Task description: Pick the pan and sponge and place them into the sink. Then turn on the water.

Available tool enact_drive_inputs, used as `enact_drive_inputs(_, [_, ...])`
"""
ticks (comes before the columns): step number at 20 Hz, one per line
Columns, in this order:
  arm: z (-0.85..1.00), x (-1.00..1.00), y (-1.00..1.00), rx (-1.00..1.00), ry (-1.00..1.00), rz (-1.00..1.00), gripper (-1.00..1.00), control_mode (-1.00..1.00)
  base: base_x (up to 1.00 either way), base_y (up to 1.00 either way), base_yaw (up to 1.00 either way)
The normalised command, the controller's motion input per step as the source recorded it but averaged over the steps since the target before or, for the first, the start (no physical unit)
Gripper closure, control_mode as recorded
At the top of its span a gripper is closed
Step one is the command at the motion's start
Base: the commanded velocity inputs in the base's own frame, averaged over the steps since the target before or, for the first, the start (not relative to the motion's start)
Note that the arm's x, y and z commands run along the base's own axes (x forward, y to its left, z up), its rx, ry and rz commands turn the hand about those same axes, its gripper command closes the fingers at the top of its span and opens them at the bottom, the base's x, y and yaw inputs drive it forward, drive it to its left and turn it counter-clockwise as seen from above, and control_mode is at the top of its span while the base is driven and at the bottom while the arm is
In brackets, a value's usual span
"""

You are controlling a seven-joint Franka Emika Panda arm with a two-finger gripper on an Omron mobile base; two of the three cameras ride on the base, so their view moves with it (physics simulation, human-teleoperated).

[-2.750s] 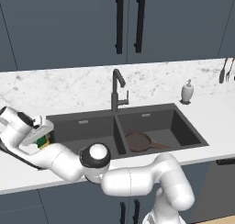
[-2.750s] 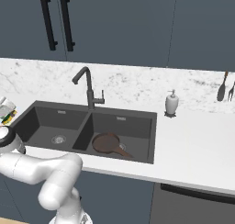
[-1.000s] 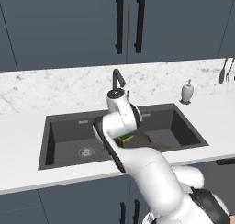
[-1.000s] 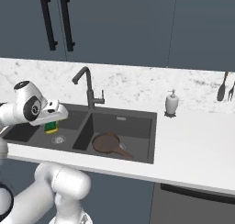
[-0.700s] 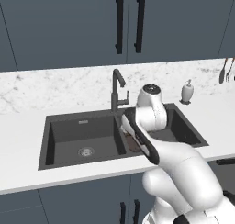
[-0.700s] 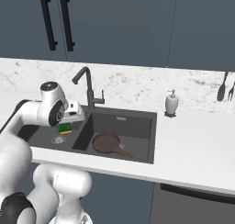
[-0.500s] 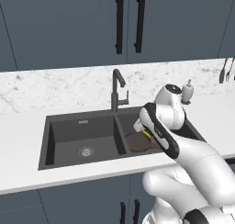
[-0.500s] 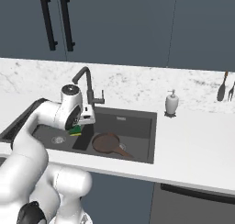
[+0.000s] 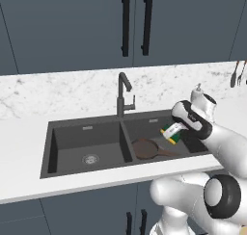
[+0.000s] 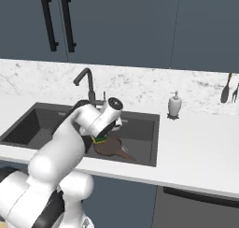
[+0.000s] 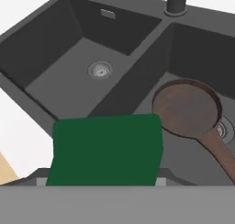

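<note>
My gripper [image 9: 170,132] is shut on the sponge [image 9: 172,135], a green-topped block over a yellow base, and holds it above the right basin of the dark grey sink [image 9: 87,126]. In the hand view the sponge [image 11: 106,149] covers the fingertips. The reddish-brown pan [image 9: 144,148] lies flat on the right basin's floor, just left of and below the sponge, with its handle pointing right. From the right base view the sponge [image 10: 99,139] hangs over the pan [image 10: 111,147]. Water is out of view at the faucet [image 9: 123,92].
A white soap dispenser [image 10: 174,104] stands on the marble counter right of the sink. Utensils [image 10: 231,91] hang on the wall at far right. The left basin has a round steel drain [image 11: 101,70]. A centre divider [image 11: 133,87] separates the basins.
The arm has swung right with the sponge in its grip, from over the counter just left of the sink, past the faucet, to over the right basin beside the pan. The pan has not moved.
</note>
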Motion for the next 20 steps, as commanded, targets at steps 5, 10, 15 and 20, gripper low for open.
enact_drive_inputs(5, [-0.07, 0.68, -0.33, 0.02, 0.10, 0.16, 1.00, -1.00, 0.00, 0.00, 0.00])
enact_drive_inputs(10, [-0.01, 0.63, -0.10, 0.00, 0.13, 0.08, 1.00, -1.00, 0.00, 0.00, 0.00])
enact_drive_inputs(15, [-0.25, 0.26, -0.01, -0.01, 0.01, 0.06, 1.00, -1.00, 0.00, 0.00, 0.00])
enact_drive_inputs(20, [-0.45, 0.11, -0.12, 0.00, 0.00, 0.14, 1.00, -1.00, 0.00, 0.00, 0.00])
